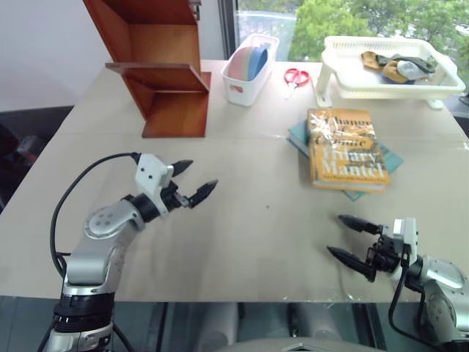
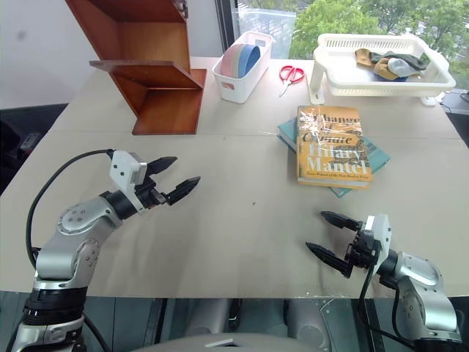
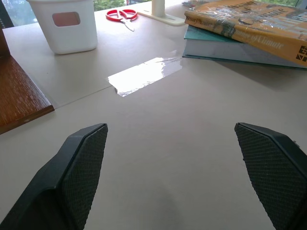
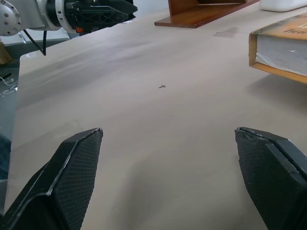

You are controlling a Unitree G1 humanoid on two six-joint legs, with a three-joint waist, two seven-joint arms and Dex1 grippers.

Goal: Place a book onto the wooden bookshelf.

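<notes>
The book (image 1: 344,148), a thick yellow-orange paperback, lies flat on a thinner teal book (image 1: 392,158) at the table's right middle; its spine shows in the left wrist view (image 3: 249,28). The wooden bookshelf (image 1: 163,62) stands at the far left of the table, reddish-brown with angled sides. My left gripper (image 1: 196,181) hovers open over the left half of the table, pointing toward the books, well short of them. My right gripper (image 1: 350,237) is open and empty near the front right edge, below the book.
A white bin (image 1: 249,67) holding coloured plates stands right of the shelf. Red scissors (image 1: 296,76) lie beside it. A white tray (image 1: 392,67) with cloth items sits at the far right. The beige table (image 1: 264,220) ends close in front of my arms.
</notes>
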